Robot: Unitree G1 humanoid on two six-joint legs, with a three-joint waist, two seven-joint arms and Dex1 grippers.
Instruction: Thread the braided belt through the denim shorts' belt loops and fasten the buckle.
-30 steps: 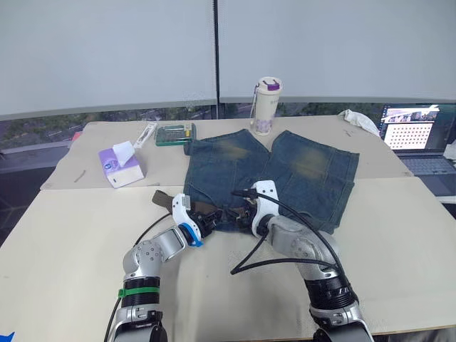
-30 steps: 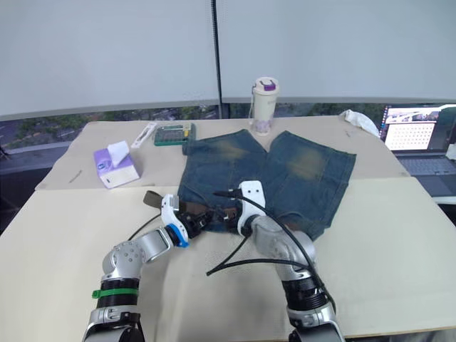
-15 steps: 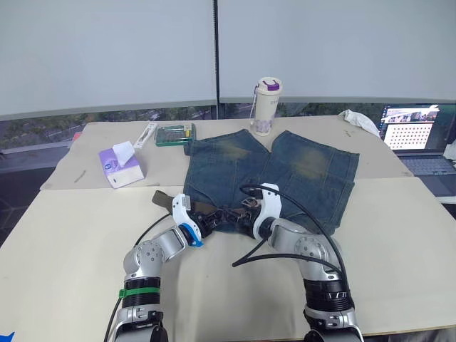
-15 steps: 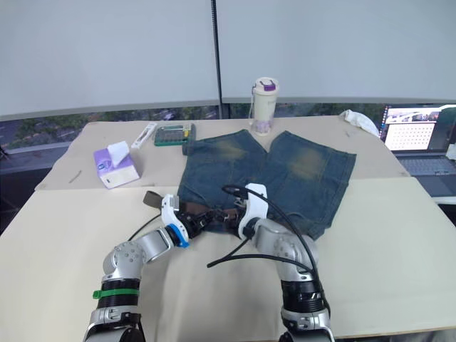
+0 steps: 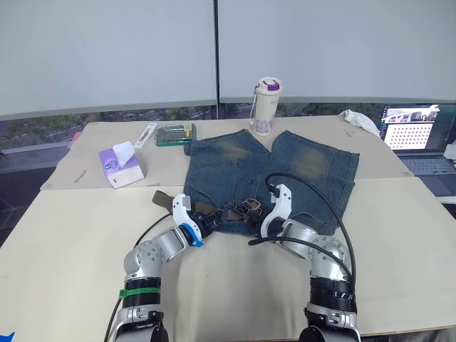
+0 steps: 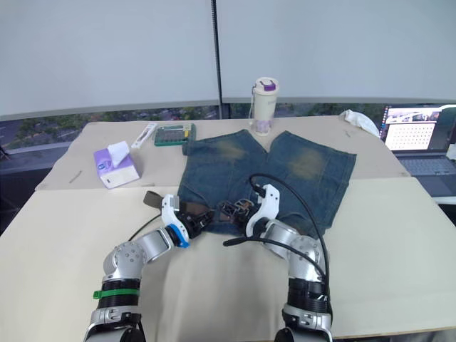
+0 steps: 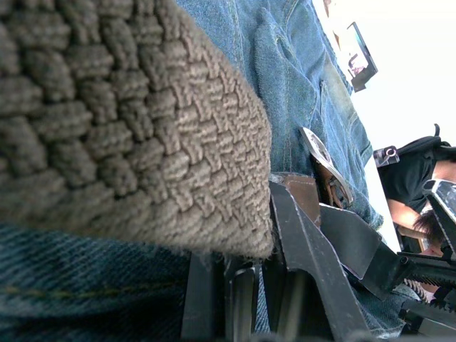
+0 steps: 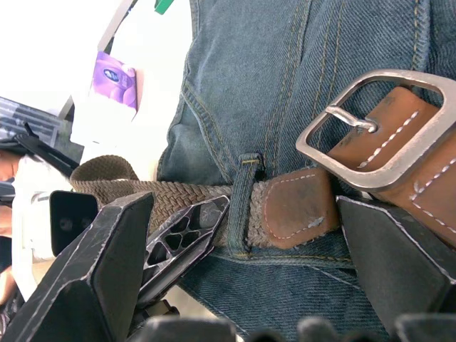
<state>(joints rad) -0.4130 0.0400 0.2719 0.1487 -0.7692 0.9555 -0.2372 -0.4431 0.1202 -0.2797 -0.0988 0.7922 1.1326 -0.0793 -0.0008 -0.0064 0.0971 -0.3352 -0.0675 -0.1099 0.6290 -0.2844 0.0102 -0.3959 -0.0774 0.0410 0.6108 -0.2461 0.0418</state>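
On the table (image 5: 64, 242) the denim shorts (image 5: 299, 167) lie flat, legs pointing far, waistband toward us. The braided belt (image 8: 182, 199) runs along that near waistband; its left tail (image 5: 161, 199) sticks out past the shorts' left edge. In the right wrist view its leather tip has passed under one belt loop (image 8: 244, 203), and the metal buckle (image 8: 374, 121) sits just right of that tip, apart from it and not fastened.

Our right gripper (image 5: 258, 216) hangs at the middle of the waistband with its fingers (image 8: 107, 263) spread wide on either side of tip and buckle, gripping nothing. Our left gripper (image 5: 201, 222) sits at the left part of the waistband, clamped on the weave.

The risk we see: closing the right fingers here could catch denim along with the leather tip, bunching the waistband and dragging the shorts. A pull from the left could also draw the tip back out of the loop, since only our left gripper holds the belt. The buckle's prong (image 8: 349, 121) may snag the weave.
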